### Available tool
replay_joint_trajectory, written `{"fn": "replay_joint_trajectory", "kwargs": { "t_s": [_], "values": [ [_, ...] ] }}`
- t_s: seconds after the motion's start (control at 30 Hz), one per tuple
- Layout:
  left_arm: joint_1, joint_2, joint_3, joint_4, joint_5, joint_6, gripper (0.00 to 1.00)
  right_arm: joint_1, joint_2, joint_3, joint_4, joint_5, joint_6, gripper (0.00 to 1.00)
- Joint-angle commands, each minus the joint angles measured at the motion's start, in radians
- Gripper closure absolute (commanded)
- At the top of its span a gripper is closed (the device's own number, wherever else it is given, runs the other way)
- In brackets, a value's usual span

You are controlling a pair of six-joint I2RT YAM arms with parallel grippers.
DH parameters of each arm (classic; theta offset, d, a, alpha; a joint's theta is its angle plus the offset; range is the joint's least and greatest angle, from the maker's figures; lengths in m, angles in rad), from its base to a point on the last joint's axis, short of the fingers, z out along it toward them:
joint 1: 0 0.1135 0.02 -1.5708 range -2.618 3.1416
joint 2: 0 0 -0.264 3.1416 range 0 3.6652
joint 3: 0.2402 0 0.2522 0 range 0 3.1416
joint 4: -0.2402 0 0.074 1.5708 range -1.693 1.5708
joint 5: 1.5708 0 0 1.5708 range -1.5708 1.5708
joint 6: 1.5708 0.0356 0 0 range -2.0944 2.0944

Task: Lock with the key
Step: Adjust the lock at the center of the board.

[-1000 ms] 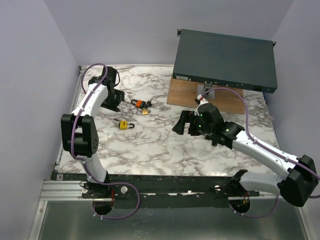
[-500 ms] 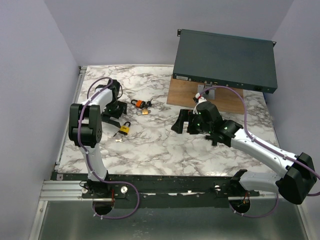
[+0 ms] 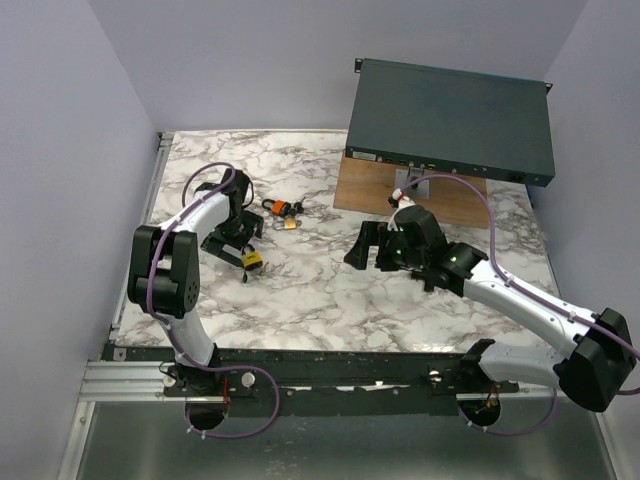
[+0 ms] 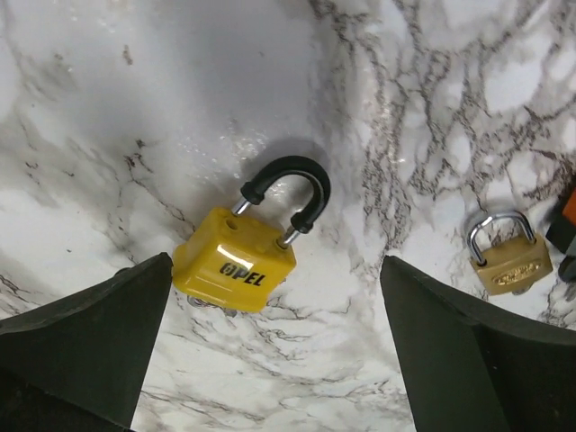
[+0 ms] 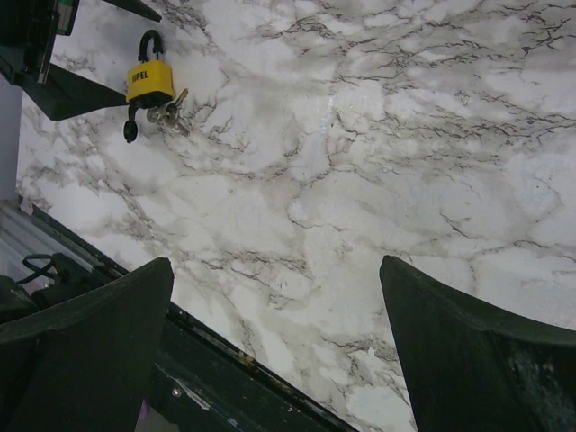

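Left wrist view, one yellow padlock [image 4: 236,259], one brass padlock [image 4: 510,261]

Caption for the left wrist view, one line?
Open left gripper over a yellow padlock on the marble table, a brass padlock at frame right.

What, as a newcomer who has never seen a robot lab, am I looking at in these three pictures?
A robot's left arm and right arm are bolted at the near edge of a marble-patterned table. One picture comes from a fixed camera above and behind them; the other two from a camera on each wrist, the dark wedges being that arm's own fingers. On the table lie a yellow padlock with keys at it, a brass padlock and an orange padlock; a dark flat box sits on a wooden block. The left pincer hangs open over the yellow padlock; the right pincer is open too. Nothing is held.
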Motion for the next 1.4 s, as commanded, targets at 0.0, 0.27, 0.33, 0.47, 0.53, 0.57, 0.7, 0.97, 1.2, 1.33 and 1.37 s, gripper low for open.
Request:
{"fn": "replay_joint_trajectory", "kwargs": {
  "t_s": [0.0,0.27,0.33,0.47,0.53,0.57,0.7,0.97,1.2,1.33,1.37],
  "values": [
    [-0.012,0.012,0.078,-0.012,-0.085,0.197,0.01,0.002,-0.025,-0.016,0.015,-0.01,0.001,0.0],
    [-0.044,0.07,0.13,-0.089,-0.16,0.335,0.12,0.002,-0.059,-0.037,0.026,-0.004,0.022,0.0],
    [-0.057,0.09,0.156,-0.097,-0.152,0.369,0.12,0.002,-0.067,-0.039,0.029,-0.008,0.028,0.0],
    [-0.076,0.107,0.147,-0.079,-0.121,0.406,0.13,0.002,-0.088,-0.053,0.038,-0.014,0.037,0.0],
    [-0.082,0.1,0.132,-0.071,-0.118,0.397,0.14,0.002,-0.095,-0.06,0.039,-0.014,0.037,0.0],
    [-0.082,0.096,0.125,-0.064,-0.11,0.393,0.14,0.003,-0.098,-0.063,0.04,-0.015,0.037,0.0],
    [-0.082,0.105,0.128,-0.077,-0.065,0.359,0.16,0.002,-0.102,-0.068,0.039,-0.025,0.035,0.0],
    [-0.082,0.106,0.092,-0.072,0.064,0.232,0.22,0.003,-0.124,-0.08,0.04,-0.039,0.039,0.0],
    [-0.106,0.101,0.048,-0.039,0.117,0.168,0.25,0.003,-0.156,-0.1,0.033,-0.037,0.04,0.0],
    [-0.107,0.048,-0.004,-0.066,0.028,0.085,0.25,0.002,-0.168,-0.111,0.033,-0.038,0.042,0.0],
    [-0.101,0.03,-0.015,-0.068,0.017,0.066,0.24,0.003,-0.17,-0.112,0.031,-0.039,0.04,0.0]
  ]
}}
